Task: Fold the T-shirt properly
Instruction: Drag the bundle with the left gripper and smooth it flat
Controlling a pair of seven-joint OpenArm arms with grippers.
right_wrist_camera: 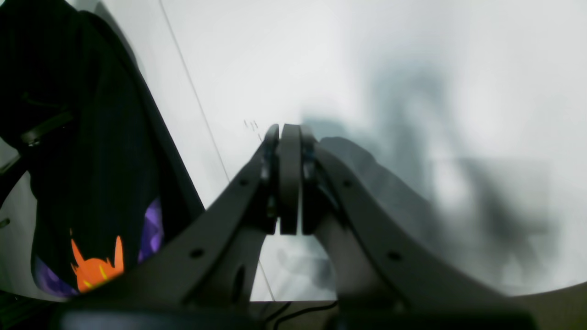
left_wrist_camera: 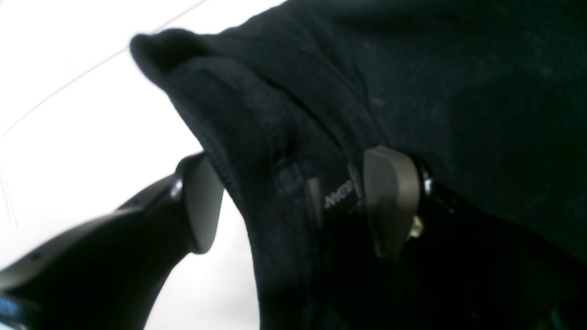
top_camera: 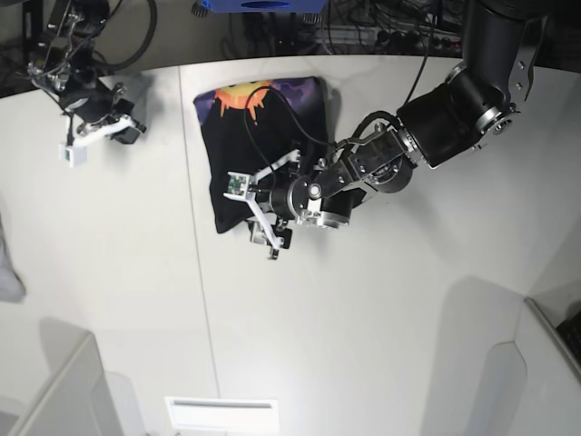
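The black T-shirt lies folded on the white table, its orange and purple print at the far edge. My left gripper is at the shirt's near edge. In the left wrist view the gripper is open, and a thick fold of the black shirt lies between its jaws. My right gripper is off to the left of the shirt, above the table. In the right wrist view it is shut and empty, with the shirt and its print at the left.
A small grey cloth scrap lies at the table's left edge. A blue object and cables sit beyond the far edge. A white slotted plate lies at the near edge. Grey bins stand at the bottom left and right.
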